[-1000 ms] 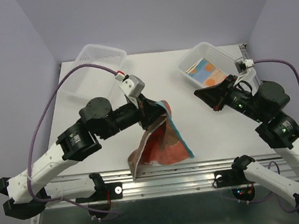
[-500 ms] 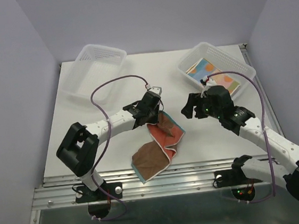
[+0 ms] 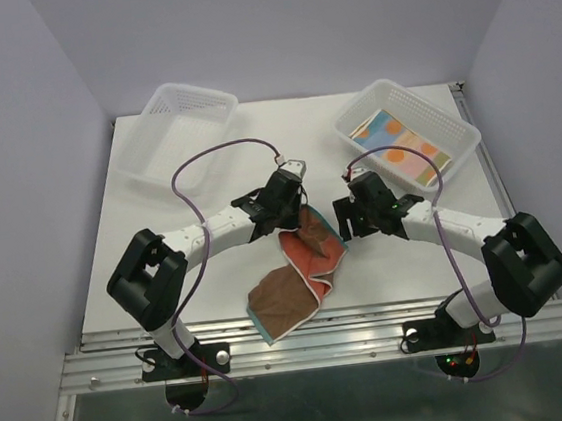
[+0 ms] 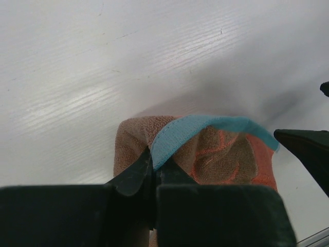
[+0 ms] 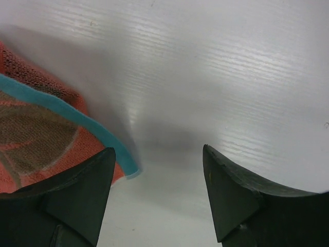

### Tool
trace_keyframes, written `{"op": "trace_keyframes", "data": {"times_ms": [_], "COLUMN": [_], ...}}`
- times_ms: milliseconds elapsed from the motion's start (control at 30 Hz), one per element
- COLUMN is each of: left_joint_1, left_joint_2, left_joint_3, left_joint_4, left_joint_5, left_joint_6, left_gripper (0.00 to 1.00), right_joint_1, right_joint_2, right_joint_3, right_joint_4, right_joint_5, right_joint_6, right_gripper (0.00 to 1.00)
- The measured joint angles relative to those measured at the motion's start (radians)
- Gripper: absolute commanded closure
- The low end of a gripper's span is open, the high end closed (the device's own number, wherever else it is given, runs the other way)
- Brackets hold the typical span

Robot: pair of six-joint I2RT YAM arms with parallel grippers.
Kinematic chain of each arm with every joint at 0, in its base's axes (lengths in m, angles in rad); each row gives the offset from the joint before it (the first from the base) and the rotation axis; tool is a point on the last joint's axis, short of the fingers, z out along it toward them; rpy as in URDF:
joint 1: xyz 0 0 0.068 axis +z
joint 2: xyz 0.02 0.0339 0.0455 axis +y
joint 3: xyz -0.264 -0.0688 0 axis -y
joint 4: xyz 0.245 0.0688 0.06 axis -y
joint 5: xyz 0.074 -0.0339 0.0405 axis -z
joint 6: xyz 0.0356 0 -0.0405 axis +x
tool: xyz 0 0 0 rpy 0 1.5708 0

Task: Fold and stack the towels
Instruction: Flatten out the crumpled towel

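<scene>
A brown and orange towel point(image 3: 305, 263) with a blue edge lies partly draped on the table's front middle. Its top end is lifted by my left gripper point(image 3: 298, 212). In the left wrist view the left gripper point(image 4: 154, 165) is shut on the towel's point(image 4: 216, 152) blue hem. My right gripper point(image 3: 342, 222) stands open just right of the towel's upper right corner. In the right wrist view the right gripper point(image 5: 158, 152) has only bare table between its fingers, and the towel's corner point(image 5: 36, 134) lies by the left fingertip. More folded towels point(image 3: 400, 143) lie in the right basket.
A clear mesh basket point(image 3: 473, 136) at the back right holds the folded towels. A second clear basket point(image 3: 186, 120) stands at the back left with nothing seen in it. The white table point(image 3: 197, 270) ends at a metal rail along the front.
My right arm has swung from beside the right basket down to the towel's right corner, and its gripper has opened. My left arm has lowered the towel toward the table.
</scene>
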Motion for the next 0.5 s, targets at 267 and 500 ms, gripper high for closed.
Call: {"op": "trace_keyframes", "data": {"times_ms": [267,500], "left_joint_1": [0.002,0.002], "left_joint_2": [-0.004,-0.014], "left_joint_3": [-0.006,-0.017], "left_joint_4": [-0.005,-0.01], "left_joint_5": [0.0,0.013], "left_joint_6": [-0.01,-0.016], "left_gripper": [1.0,1.0], "right_joint_1": [0.134,0.154], "right_joint_2": [0.002,0.078], "right_joint_3": [0.0,0.0], "right_joint_4": [-0.003,-0.011], "right_joint_5": [0.066,0.127], "right_joint_6": [0.04,0.099], "right_gripper": [0.31,0.35]}}
